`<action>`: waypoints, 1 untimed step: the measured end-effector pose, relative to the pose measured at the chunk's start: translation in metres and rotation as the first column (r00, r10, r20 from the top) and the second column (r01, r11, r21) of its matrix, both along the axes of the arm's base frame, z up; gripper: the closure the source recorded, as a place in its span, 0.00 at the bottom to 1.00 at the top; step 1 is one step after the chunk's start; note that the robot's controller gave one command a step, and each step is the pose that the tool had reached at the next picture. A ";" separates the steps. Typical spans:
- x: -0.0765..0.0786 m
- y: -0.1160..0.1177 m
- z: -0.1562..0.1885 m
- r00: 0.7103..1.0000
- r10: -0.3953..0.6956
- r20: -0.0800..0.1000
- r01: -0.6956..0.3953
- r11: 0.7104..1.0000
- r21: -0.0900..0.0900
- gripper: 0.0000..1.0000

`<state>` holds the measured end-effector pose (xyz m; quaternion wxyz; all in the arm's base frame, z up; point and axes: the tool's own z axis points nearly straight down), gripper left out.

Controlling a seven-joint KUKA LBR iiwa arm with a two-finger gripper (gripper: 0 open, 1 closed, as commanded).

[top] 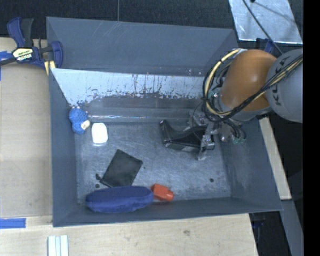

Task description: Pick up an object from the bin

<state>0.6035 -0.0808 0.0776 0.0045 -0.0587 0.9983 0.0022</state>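
Grey metal bin seen from above, with the arm entering from the right of the frame. The arm's wrist carries a rounded orange cover at upper right, ringed by looped yellow and black cables. Below the cover and to its left, the gripper sits low over the bin floor, right of centre and close to the back wall. A black angular object with an irregular, bracket-like outline lies on the floor directly to the gripper's left. Its right end meets the gripper in this view. It cannot be told whether the gripper is spread, closed, or pinching that object, because the dark shapes merge there. The other contents lie well apart from the gripper in the left half of the bin. A small blue item with a yellow spot sits in the upper left corner of the floor, and a small white block is just beside it on the right. A flat black square lies tilted, left of centre. Along the front wall at lower left is a long dark-blue pouch. An orange-red piece touches the pouch's right end.
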 end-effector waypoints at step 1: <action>-0.017 0.007 0.134 1.000 0.022 -0.005 -0.022 1.000 -0.006 1.00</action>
